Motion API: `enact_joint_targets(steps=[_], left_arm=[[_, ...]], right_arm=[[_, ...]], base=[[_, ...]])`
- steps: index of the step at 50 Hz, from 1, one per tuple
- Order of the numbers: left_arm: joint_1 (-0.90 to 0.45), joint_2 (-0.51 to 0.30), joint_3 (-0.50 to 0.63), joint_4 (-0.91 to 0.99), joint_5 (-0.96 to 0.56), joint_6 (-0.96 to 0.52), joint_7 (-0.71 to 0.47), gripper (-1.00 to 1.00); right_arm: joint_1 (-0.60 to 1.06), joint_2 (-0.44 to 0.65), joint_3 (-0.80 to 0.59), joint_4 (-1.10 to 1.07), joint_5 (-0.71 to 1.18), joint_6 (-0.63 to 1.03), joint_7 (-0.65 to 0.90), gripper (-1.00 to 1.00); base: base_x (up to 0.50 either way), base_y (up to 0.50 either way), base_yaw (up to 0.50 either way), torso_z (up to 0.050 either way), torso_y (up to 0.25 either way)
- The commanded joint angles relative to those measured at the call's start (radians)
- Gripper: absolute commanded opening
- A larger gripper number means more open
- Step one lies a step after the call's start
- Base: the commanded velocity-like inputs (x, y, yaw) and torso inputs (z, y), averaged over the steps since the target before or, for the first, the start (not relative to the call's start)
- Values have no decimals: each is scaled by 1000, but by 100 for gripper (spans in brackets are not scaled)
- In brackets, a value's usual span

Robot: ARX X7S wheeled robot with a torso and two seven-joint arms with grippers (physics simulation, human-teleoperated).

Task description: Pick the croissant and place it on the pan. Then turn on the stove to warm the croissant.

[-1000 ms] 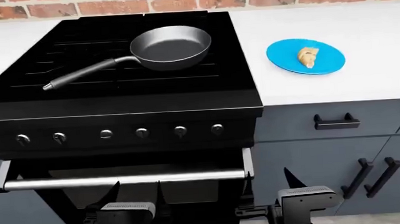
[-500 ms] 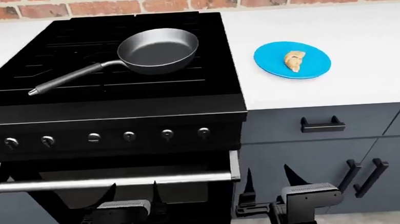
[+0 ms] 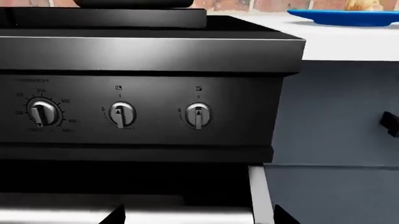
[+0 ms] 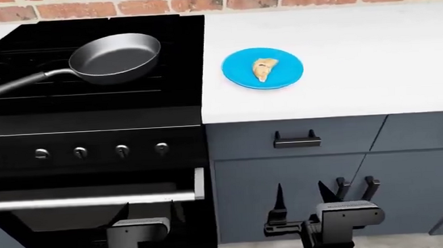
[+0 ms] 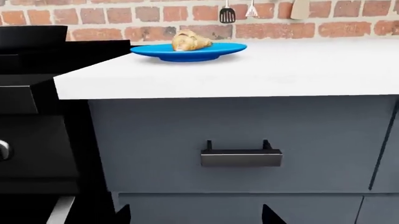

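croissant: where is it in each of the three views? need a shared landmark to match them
Head view: the croissant lies on the blue plate on the white counter, right of the stove.
Right wrist view: croissant on the plate, in front of the brick wall.
Left wrist view: only a cropped tan sliver at the frame edge, above the plate.
Shared landmark: the blue plate.

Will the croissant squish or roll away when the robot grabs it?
Probably it squishes a little: the croissant looks lumpy and flaky, so a hard squeeze might crush it. It likely won't roll, since it lies flat on the blue plate and is curved, not round. It's small next to the pan, so it should be light.
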Motion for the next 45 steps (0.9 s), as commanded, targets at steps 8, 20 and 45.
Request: enact_joint_targets(steps=[8,20,45], left_arm=[[-14,-17,31,-41,12,34,-36,100],[-14,-27,46,-32,1,9,-47,100],[-175,-136,-194,933,-424,-1086,-204,100]], right_arm=[[16,12,-8,4,32,46,36,100],[4,33,-27,-37,70,45,9,100],[175,213,61,-951,382,932,153,100]], base=[[-176,-500,0,0,0],[-149,-500,0,0,0],[266,-500,0,0,0]])
